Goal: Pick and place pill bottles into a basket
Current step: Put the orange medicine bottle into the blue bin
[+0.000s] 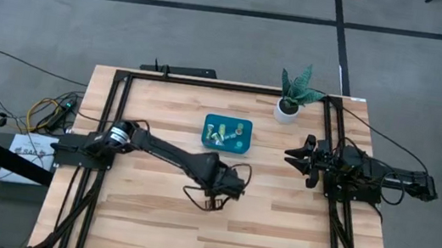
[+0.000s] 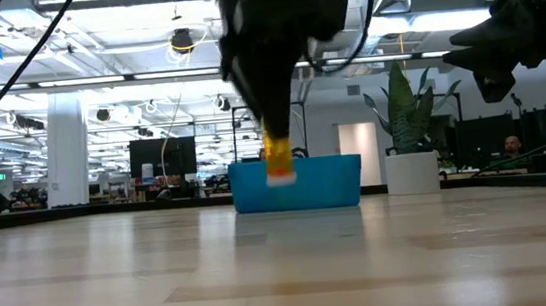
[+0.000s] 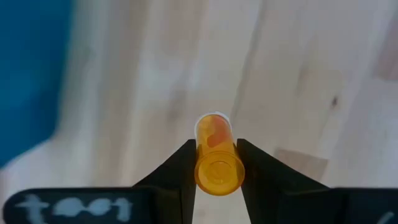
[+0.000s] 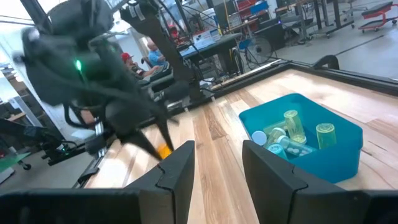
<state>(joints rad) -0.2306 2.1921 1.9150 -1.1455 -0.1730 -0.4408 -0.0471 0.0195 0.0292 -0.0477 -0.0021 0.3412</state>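
Low view, orange bottle (image 2: 279,159) seemingly upside down, clamped

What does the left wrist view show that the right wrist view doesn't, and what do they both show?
Only the left wrist view shows the grip up close: the left claw shut on the orange pill bottle, its white cap away from the camera, bare wood beyond.

Only the right wrist view shows inside the basket: several pill bottles already lying or standing in it. It also shows the right claw open and empty, and people in the room behind.

Both share the teal basket, the wooden table and that orange bottle.
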